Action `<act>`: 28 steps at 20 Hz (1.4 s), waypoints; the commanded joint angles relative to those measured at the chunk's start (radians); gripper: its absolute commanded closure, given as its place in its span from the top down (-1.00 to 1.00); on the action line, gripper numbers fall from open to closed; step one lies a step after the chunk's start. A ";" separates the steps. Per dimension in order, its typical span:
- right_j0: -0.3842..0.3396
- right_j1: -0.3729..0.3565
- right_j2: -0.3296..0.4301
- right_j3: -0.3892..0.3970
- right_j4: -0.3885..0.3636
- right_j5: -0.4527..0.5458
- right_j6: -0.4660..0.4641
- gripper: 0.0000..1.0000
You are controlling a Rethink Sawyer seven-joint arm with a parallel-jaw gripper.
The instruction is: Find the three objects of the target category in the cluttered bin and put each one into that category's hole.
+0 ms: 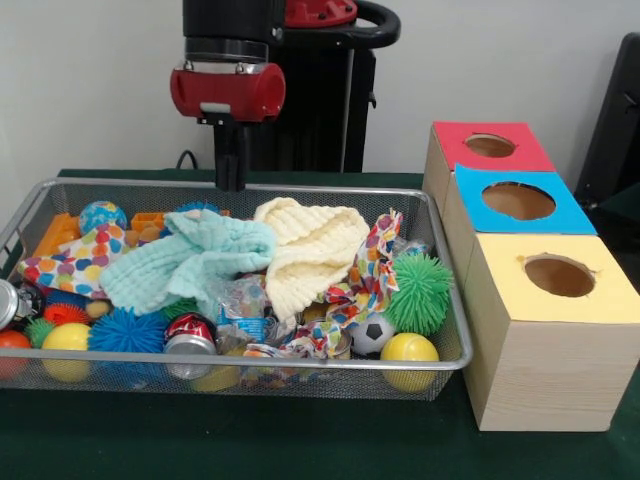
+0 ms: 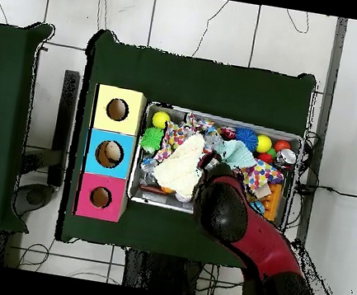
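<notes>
Arm (image 1: 228, 90): hanging over the bin's far rim, red collar above a black hand.
Hand (image 1: 231, 178): pointing down just behind the far rim, near the teal cloth; it is clenched, holding nothing (the arm is hiding it from above).
Bin (image 1: 440, 362): sitting on the green tabletop (image 1: 300, 440), a wire basket packed full.
Cloths: a teal cloth (image 1: 190, 262) lying mid-bin, touching a cream cloth (image 1: 310, 245) beside it; a polka-dot cloth (image 1: 70, 262) lying at the other side of the teal one, and a patterned strip (image 1: 370, 275) trailing past the cream one.
Balls: a green spiky ball (image 1: 420, 292) sitting at the end nearest the boxes; a yellow ball (image 1: 409, 352) and a small football (image 1: 372, 335) lying at the near rim; a blue spiky ball (image 1: 127, 332) lying further along the near rim.
Can (image 1: 190, 340): lying at the near rim, partly buried.
Boxes: standing in a row beside the bin, each showing a round hole on top: yellow box (image 1: 545, 330) nearest, blue box (image 1: 520, 203) in the middle, red box (image 1: 488, 147) farthest.
</notes>
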 commanded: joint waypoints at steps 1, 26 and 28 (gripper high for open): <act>-0.028 0.034 0.182 0.119 0.049 -0.072 0.353 -1.00; 0.031 0.024 0.166 0.072 0.015 -0.012 0.322 -1.00; 0.032 0.024 0.167 0.070 0.015 -0.005 0.318 -1.00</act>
